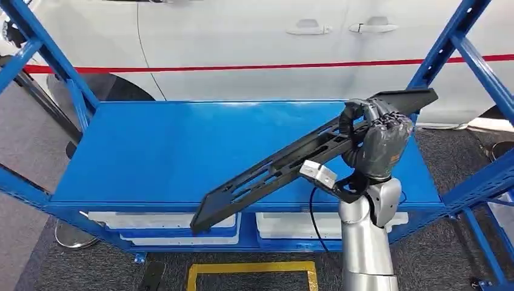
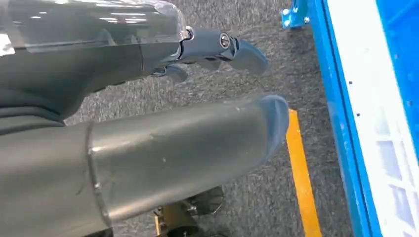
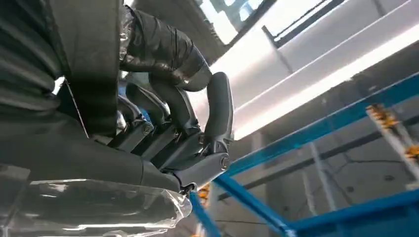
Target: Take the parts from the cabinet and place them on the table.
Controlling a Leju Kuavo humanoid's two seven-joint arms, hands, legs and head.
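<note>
1. From the head view, the right hand (image 1: 380, 142) has its fingers wrapped round a long black slotted part (image 1: 285, 163), gripping it near its upper, far end; the part's long axis runs diagonally, high end out toward the right rear of the blue shelf (image 1: 151, 151), low end slanting down to the left and overhanging the shelf's front edge; it seems lifted off the shelf surface rather than lying on it, though I can't tell whether the low end touches; white trays (image 1: 291, 227) sit on the tier below; a white car (image 1: 242, 36) stands behind the rack.

2. From the left wrist view, the left hand (image 2: 212, 54) hangs beside the rack over grey carpet and a yellow floor line (image 2: 301, 173); its fingers hold nothing and look loosely extended; it is well away from the part, so the right hand is plainly the one doing the carrying.

3. From the right wrist view, the right hand's fingers (image 3: 217, 113) are curled tight over the dark part, blue rack beams (image 3: 306, 133) beyond; I'd judge the next move must draw the long part out lengthwise, clear of the uprights.
</note>
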